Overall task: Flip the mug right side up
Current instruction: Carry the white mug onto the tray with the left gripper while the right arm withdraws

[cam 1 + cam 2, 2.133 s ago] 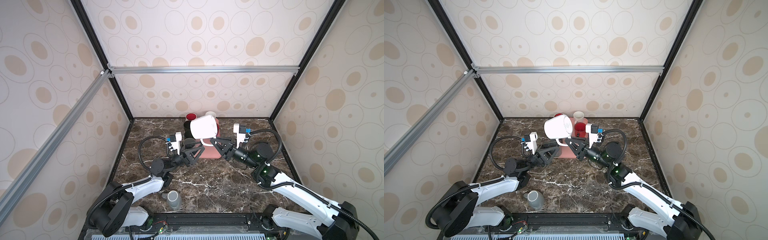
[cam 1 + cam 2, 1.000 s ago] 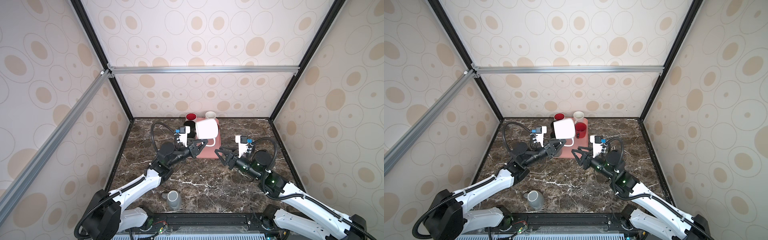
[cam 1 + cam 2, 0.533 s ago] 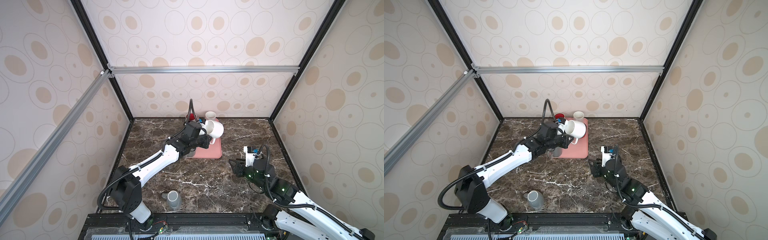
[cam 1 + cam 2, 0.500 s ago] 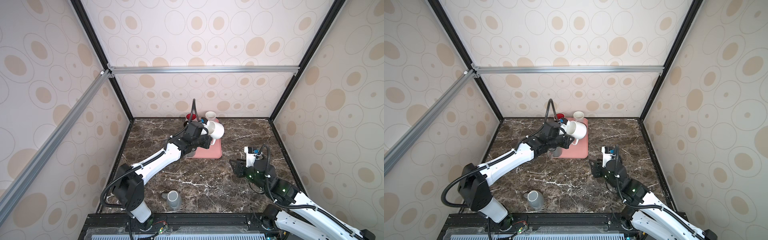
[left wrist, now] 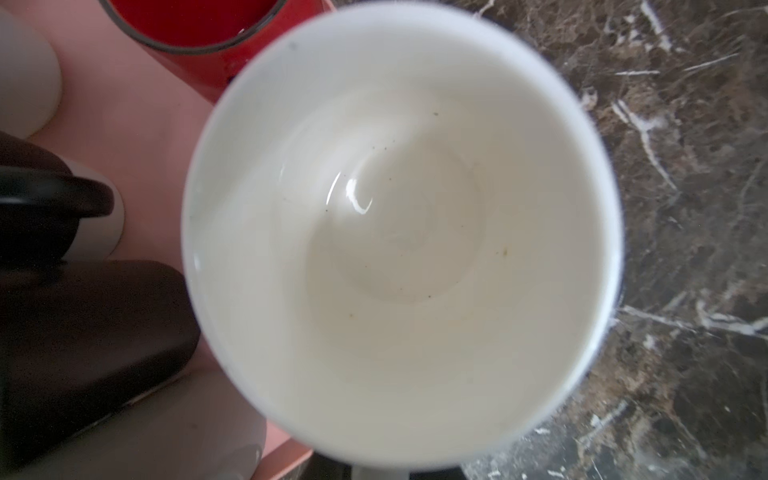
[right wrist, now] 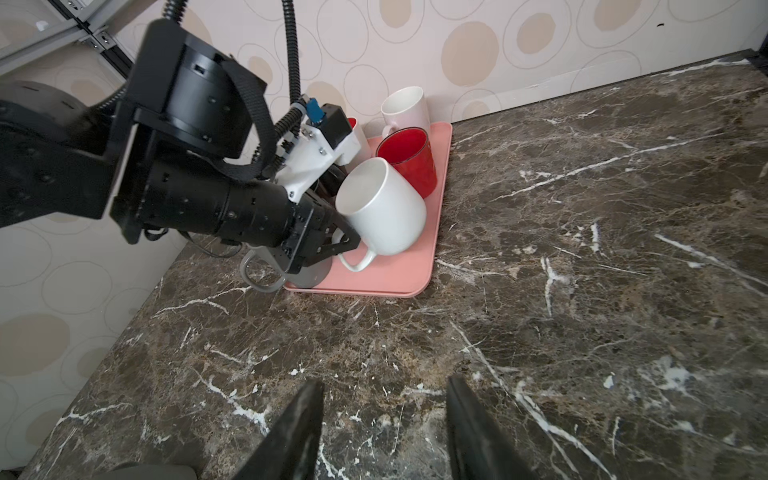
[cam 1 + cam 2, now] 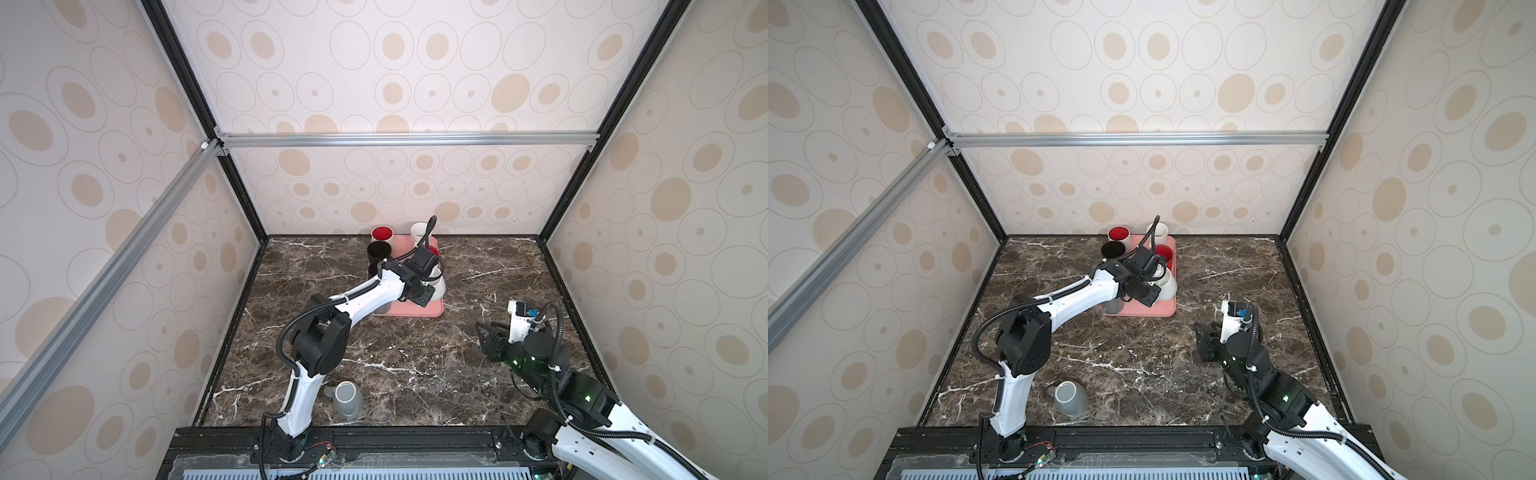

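**Left pincer** (image 6: 341, 246): clenched on the handle (image 6: 356, 262) of the white mug (image 6: 386, 212).

**Position of mug:** carried tilted, its mouth turned up toward the pincer's wrist and its base low over the pink tray (image 6: 415, 276). Whether it touches the tray cannot be told.

**Appearance:** plain glossy white, body widening toward the base, loop handle, a few dark specks inside.

**Handling (judged):** glazed ceramic, rigid, fairly heavy and slick; likely to chip if dropped. The handle loop is the sure hold, otherwise the wall at the rim.

**Just beyond the mug:** red mug (image 6: 409, 160).

**Right pincer** (image 6: 380, 419): released and empty, well apart over the counter (image 6: 582, 249).
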Robot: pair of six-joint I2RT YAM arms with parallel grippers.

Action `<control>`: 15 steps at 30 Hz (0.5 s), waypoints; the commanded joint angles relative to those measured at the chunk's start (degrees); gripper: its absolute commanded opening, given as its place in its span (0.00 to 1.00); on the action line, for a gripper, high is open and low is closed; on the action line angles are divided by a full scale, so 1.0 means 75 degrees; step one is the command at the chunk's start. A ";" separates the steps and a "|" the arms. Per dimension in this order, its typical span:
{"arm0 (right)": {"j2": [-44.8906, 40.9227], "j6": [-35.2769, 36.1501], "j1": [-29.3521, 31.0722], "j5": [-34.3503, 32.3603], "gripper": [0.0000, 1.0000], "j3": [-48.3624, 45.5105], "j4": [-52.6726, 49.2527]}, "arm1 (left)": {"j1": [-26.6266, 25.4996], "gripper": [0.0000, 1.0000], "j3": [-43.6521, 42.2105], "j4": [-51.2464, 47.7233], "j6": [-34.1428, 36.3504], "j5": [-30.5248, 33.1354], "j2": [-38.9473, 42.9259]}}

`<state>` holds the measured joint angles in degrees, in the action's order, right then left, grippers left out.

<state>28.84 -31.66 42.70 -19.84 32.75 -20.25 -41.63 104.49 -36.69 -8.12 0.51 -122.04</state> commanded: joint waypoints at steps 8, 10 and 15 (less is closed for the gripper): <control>-0.0646 -0.0126 0.0025 -0.0323 0.50 -0.0286 -0.0455 | 0.0159 0.00 0.2466 -0.1195 0.0683 0.0817 -0.1294; -0.0680 -0.0120 0.0026 -0.0326 0.50 -0.0286 -0.0499 | 0.0207 0.00 0.2586 -0.1282 0.0696 0.0881 -0.1404; -0.0763 -0.0103 0.0019 -0.0368 0.50 -0.0345 -0.0521 | 0.0329 0.00 0.2660 -0.1387 0.0776 0.1034 -0.1487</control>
<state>23.83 -32.08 42.70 -21.41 31.11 -23.16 -40.21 120.31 -46.76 -4.36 5.82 -133.84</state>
